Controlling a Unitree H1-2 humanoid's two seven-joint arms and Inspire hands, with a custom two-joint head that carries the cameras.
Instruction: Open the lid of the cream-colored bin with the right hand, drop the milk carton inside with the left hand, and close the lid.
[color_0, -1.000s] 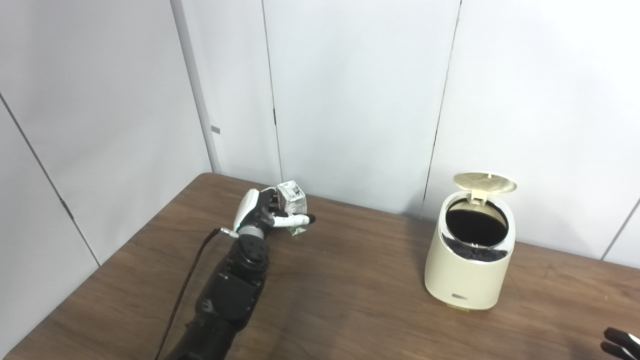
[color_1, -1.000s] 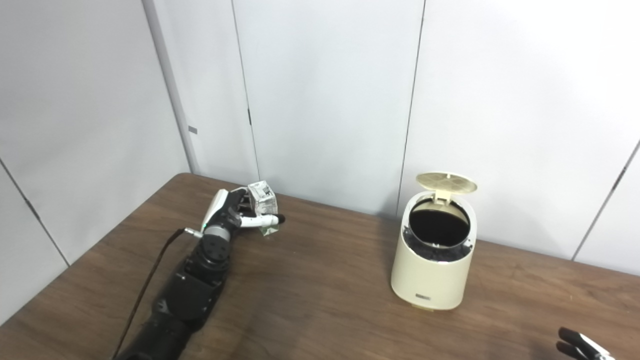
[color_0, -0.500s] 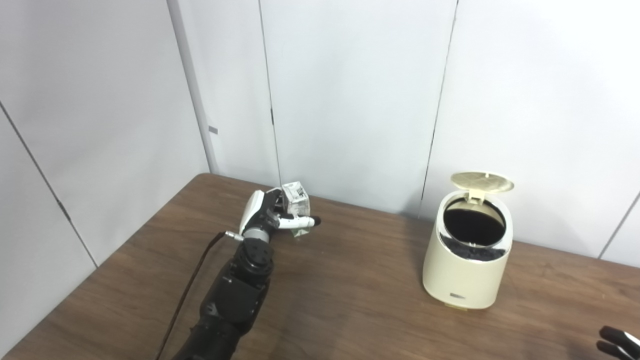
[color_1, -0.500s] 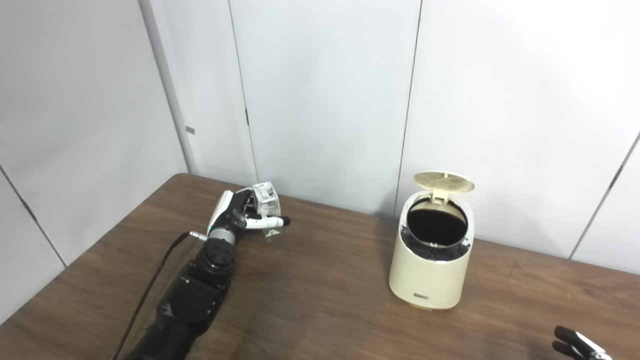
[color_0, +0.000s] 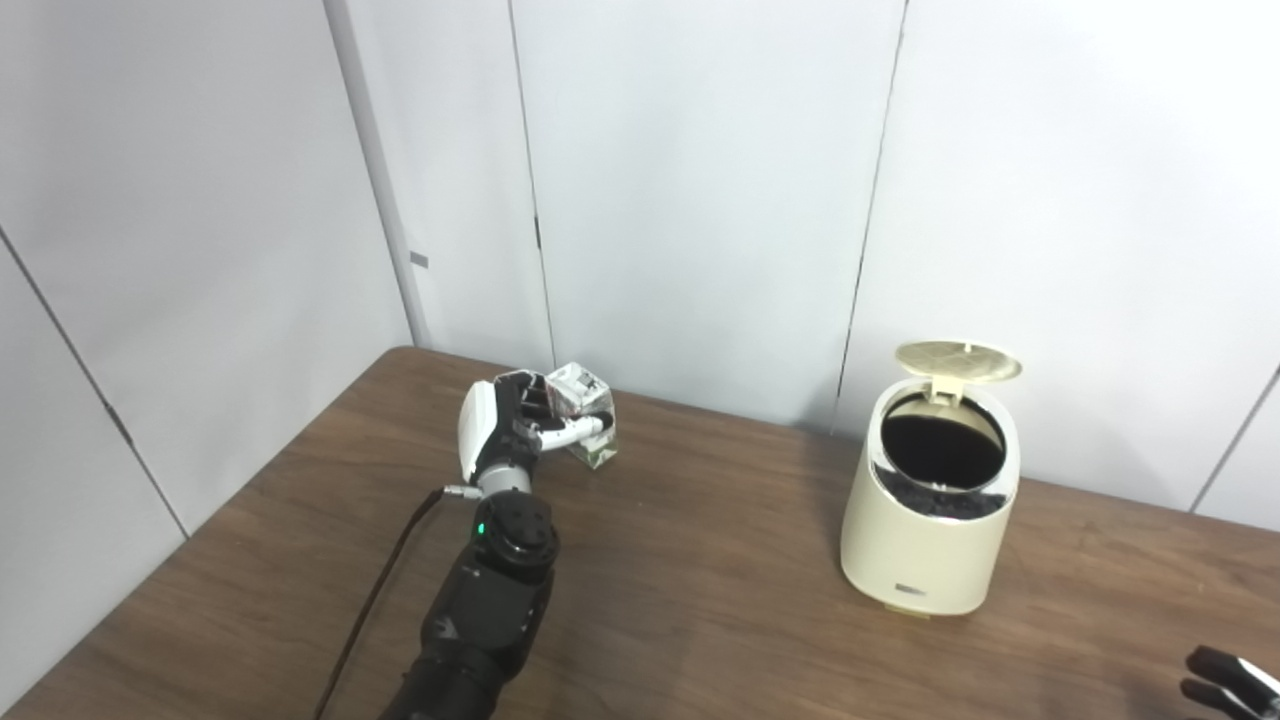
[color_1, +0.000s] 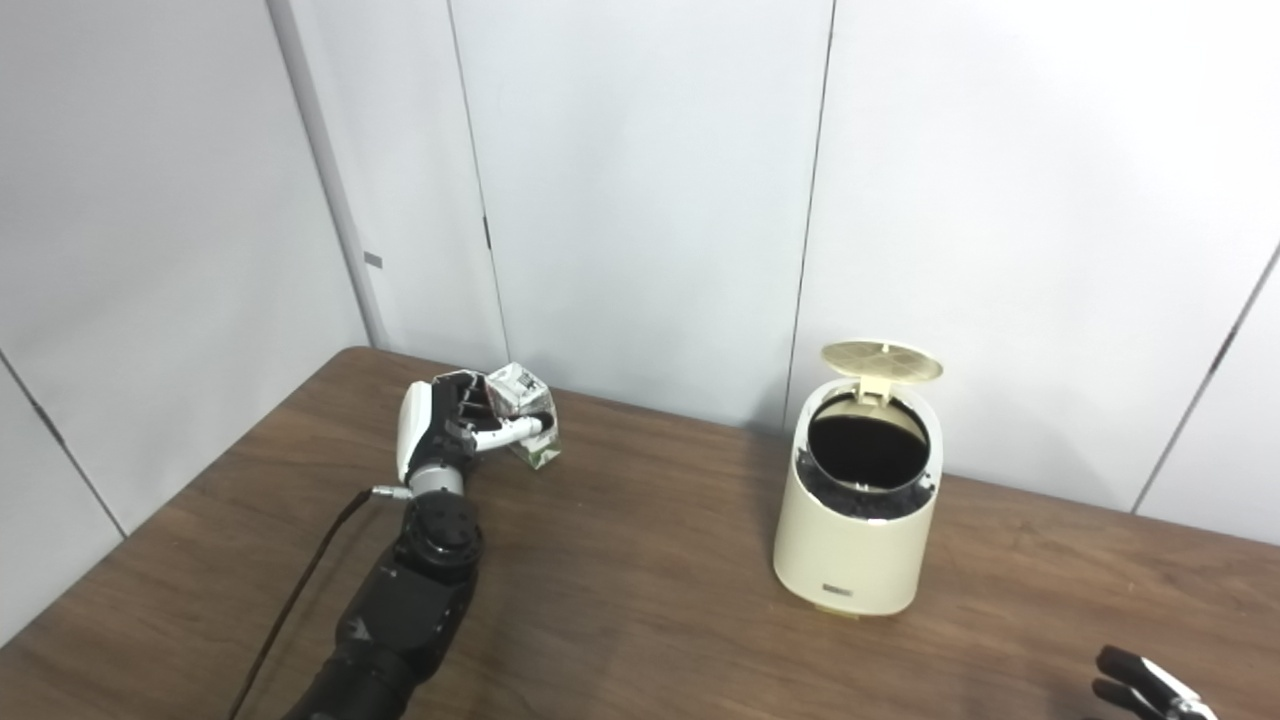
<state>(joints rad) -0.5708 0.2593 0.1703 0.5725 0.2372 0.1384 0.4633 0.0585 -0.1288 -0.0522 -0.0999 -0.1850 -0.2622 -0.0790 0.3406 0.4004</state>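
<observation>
My left robot hand (color_0: 505, 432) grips the carton (color_0: 586, 427), tilted, low over the surface (color_0: 700, 600). The bin (color_0: 928, 520) stands well to its right, lid (color_0: 958, 360) up. My right robot hand (color_0: 1228, 682) is barely visible; its state I cannot tell.

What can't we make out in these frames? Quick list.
- Right robot hand: cut off by the bottom-right corner in both eye views; only fingertips show, open or shut unclear.
- Bin interior: dark in both views; contents unreadable.
- Milk carton print: too small, partly covered by left robot hand.
</observation>
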